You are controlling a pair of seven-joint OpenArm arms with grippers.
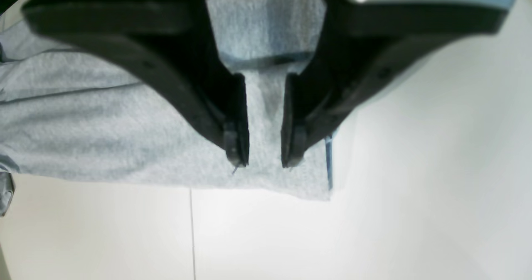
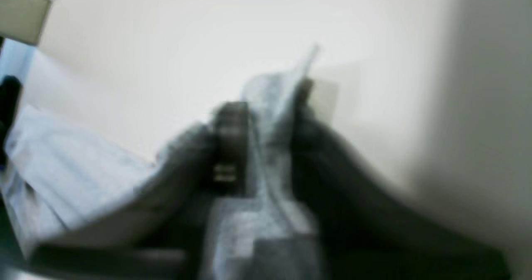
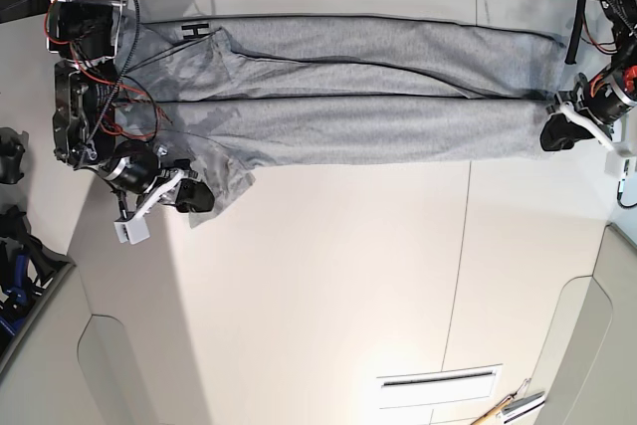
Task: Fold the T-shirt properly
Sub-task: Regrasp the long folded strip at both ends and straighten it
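The heather-grey T-shirt (image 3: pixel 348 126) lies stretched out in a long folded band across the far side of the white table, and a bit of black print (image 3: pixel 194 29) shows at its far left. My left gripper (image 3: pixel 553 132) is at the shirt's right end. In the left wrist view it (image 1: pixel 265 159) is open over the shirt (image 1: pixel 104 118) near a corner. My right gripper (image 3: pixel 199 196) is at the shirt's left near corner. In the blurred right wrist view it (image 2: pixel 270 118) holds a raised fold of the shirt (image 2: pixel 62 172).
The white table (image 3: pixel 328 286) has a seam running down it (image 3: pixel 460 246). A slotted panel (image 3: pixel 438 380) and some tools (image 3: pixel 508 407) lie at the near right. Dark gear (image 3: pixel 12 236) sits off the table's left edge. Arm bases and cables stand at both far corners.
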